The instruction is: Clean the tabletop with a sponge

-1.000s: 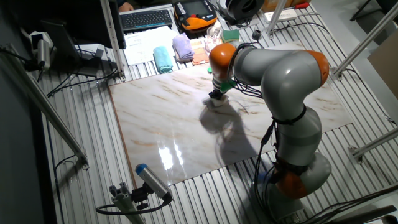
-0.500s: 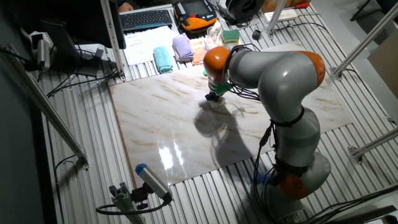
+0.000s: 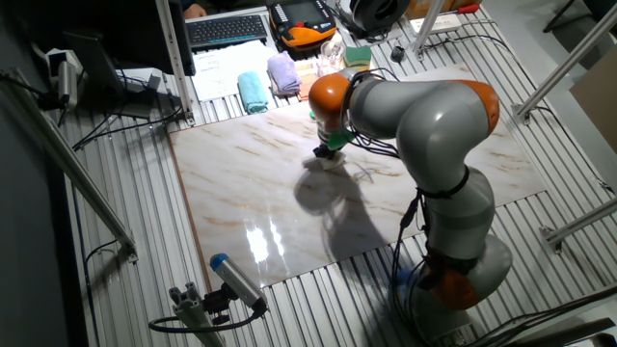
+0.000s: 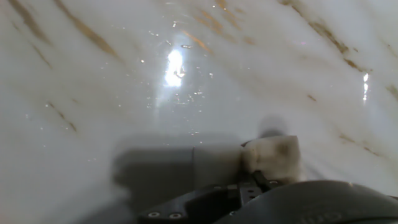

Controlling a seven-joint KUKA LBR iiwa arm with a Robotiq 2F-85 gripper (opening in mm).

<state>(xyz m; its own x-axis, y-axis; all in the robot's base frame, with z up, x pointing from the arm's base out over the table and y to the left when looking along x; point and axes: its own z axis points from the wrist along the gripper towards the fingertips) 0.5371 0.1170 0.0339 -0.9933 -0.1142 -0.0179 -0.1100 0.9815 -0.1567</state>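
**Robot arm presses sponge to marble slab**

The gripper [image 3: 331, 151] of a KUKA arm points down at the far-centre part of the tabletop [image 3: 241, 183], its fingers closed on the sponge [image 3: 325, 161], a small cream block that sits directly beneath the hand and rests on the glossy surface. In the hand view, the sponge [image 4: 272, 157] shows at the lower right, pinched at the tip of the gripper [image 4: 252, 180], with its pale body projecting past the dark finger hardware and the marble [image 4: 124, 81] blurred all around it. A grey shadow lies on the slab just left of the sponge in that view.

In the fixed view, the arm's orange wrist joint [image 3: 328, 94] sits above the gripper, and the grey-and-silver links bend back to the base at the near right edge of the slab. The arm's shadow falls on the marble towards the camera. Beyond the far edge of the slab, on the ribbed metal surface [image 3: 125, 251], lie a folded teal cloth [image 3: 253, 93], a lilac cloth [image 3: 282, 72] and a green-and-yellow sponge [image 3: 357, 55], all well apart from the gripper.
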